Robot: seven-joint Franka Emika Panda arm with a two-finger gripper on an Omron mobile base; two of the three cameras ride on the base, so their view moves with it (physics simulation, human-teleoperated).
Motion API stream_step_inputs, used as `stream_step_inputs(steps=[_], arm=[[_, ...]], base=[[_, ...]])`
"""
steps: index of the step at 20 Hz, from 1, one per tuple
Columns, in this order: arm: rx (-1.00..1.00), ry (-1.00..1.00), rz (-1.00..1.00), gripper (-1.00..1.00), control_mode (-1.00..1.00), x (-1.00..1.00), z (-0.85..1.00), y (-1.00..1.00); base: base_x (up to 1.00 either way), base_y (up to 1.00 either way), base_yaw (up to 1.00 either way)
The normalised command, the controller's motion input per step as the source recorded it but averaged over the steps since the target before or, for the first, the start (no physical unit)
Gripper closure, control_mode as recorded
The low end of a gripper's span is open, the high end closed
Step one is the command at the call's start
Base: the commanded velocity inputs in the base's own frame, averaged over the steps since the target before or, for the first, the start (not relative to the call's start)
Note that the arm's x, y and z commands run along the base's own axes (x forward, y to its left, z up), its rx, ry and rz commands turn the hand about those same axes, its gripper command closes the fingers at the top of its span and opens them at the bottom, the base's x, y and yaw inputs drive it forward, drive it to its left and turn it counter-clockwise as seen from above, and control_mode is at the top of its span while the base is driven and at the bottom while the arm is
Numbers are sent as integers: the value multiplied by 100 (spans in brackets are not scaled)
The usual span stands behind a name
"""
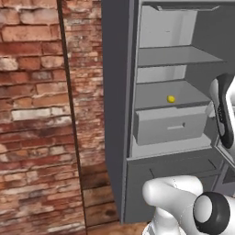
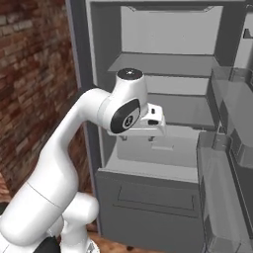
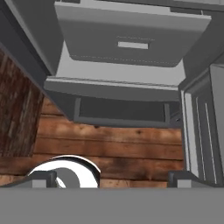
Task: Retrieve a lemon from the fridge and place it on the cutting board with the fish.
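Brick wall left, fridge [image 1: 120, 114] wide open, lemon [image 1: 170, 98] alone on middle shelf above drawer [image 1: 170, 125], gripper [image 3: 111, 177] fingers spread wide, empty; probably light, firm, rolls easily, best pinched across its middle.

Even, shadowless rendered light; no glare. The fridge [image 1: 120, 105] interior reads flat pale grey, slightly soft. Textures look coarse and blurred on the brick wall [image 1: 36, 114] left of the fridge.

Small yellow lemon [image 1: 170, 98] on middle shelf of open dark grey fridge [image 1: 117, 114]
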Motion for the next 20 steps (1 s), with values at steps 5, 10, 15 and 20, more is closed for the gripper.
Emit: stream_step_inputs(steps=[5, 10, 15, 20], arm=[[0, 0, 0, -100, 100, 0, 0, 0], [0, 0, 0, -100, 100, 0, 0, 0], [0, 0, 0, -100, 100, 0, 0, 0], [0, 0, 0, -100, 100, 0, 0, 0]], base=[[14, -4, -18], [12, -2, -25], [69, 2, -10], [68, 0, 0]])
